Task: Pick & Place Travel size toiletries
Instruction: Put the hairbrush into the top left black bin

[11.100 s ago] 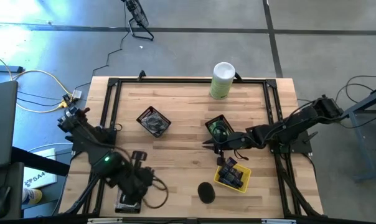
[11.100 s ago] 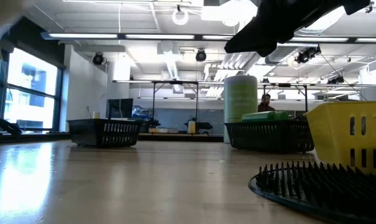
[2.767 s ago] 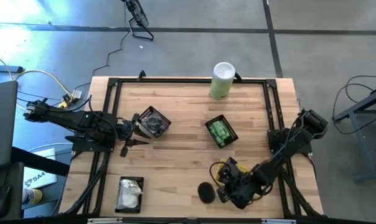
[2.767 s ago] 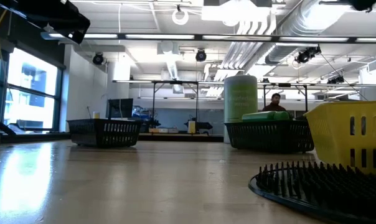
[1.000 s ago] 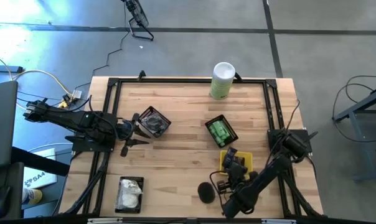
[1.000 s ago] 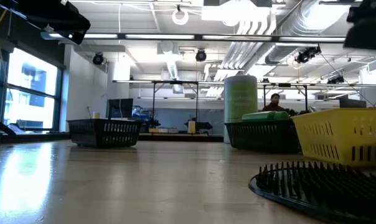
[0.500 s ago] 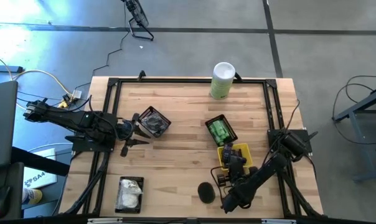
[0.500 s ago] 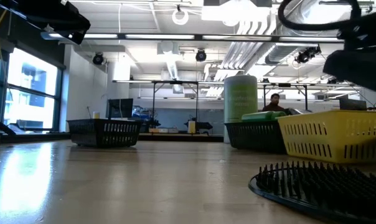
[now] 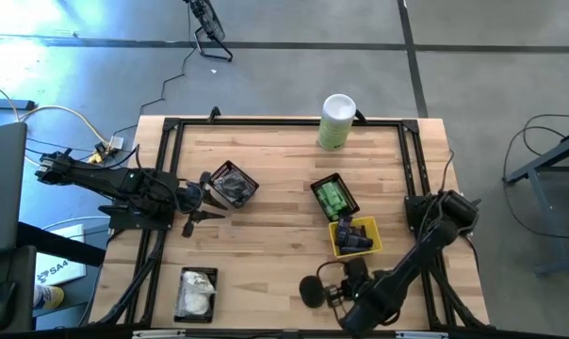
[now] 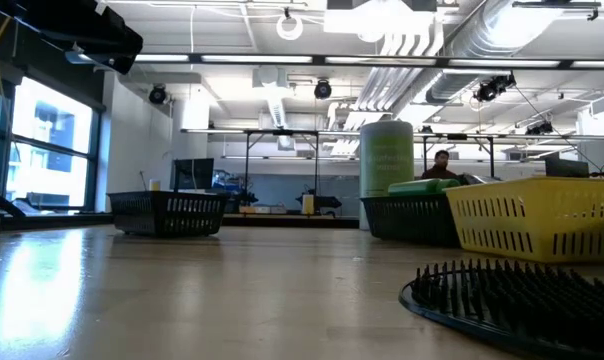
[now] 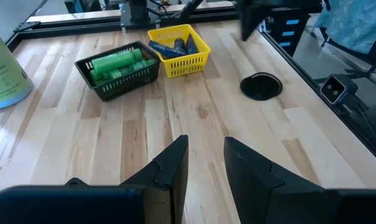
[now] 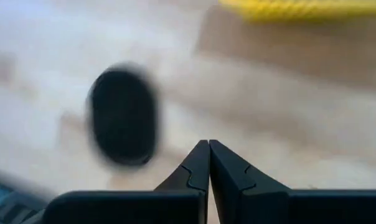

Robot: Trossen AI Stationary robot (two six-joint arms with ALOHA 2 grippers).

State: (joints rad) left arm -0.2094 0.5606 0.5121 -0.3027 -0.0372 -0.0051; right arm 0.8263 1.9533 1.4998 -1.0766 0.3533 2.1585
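Observation:
The toiletries lie sorted in baskets: green bottles in a black basket (image 9: 333, 200) (image 11: 117, 68), navy tubes in a yellow basket (image 9: 354, 235) (image 11: 178, 48), white packets in a basket (image 9: 196, 292) near the front left. A black round disc (image 9: 311, 291) (image 12: 122, 118) lies flat on the table. My right gripper (image 9: 333, 285) (image 12: 208, 144) hovers shut above the wood, between the disc and the yellow basket. At the table's left side, my left gripper (image 9: 196, 205) (image 11: 205, 155) is raised, slightly open, with nothing between its fingers.
A tall white-and-green canister (image 9: 336, 121) stands at the far edge. Another black basket (image 9: 232, 185) with dark items sits just beyond my left gripper. A black frame (image 9: 266, 122) runs along the table's borders. Bare wood lies in the middle.
The yellow basket has slid a little toward the far edge, up beside the green-bottle basket, with my shut right gripper against it. That gripper has then risen and drawn back toward the near edge, tipping more steeply downward, beside the black disc.

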